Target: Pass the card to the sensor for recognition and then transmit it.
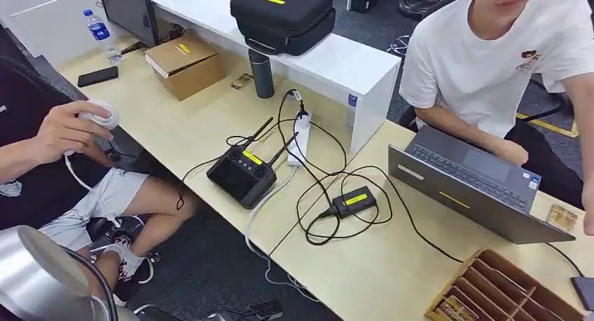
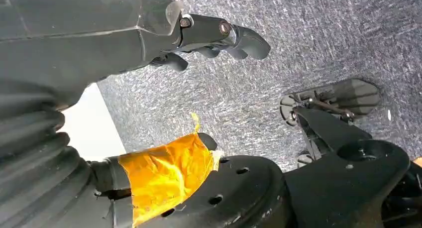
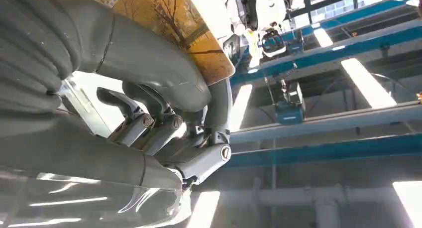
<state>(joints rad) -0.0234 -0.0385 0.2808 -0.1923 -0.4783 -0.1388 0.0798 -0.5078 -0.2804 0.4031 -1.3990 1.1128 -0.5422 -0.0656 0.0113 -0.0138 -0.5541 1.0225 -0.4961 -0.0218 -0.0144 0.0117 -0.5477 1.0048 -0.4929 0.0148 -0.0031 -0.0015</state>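
**deskwatcher:** Office desk [image 1: 210, 125] looking busy, cables and a laptop [image 1: 476, 188] everywhere. Where's the card at?

**kuavo_op:** I'm pinching the card [image 3: 179, 29] in my right hand [image 3: 164, 113], thumb clamped over its printed face, fingers curling underneath, and it's sticking out past the thumb with the wrist pointing at the ceiling. My left hand [image 2: 219, 36] is hanging over the carpet, fingers loosely curled around nothing. I'm guessing the trick is keeping the pinch firm and turning the card flat toward the sensor, though I can't tell which thing is the sensor.
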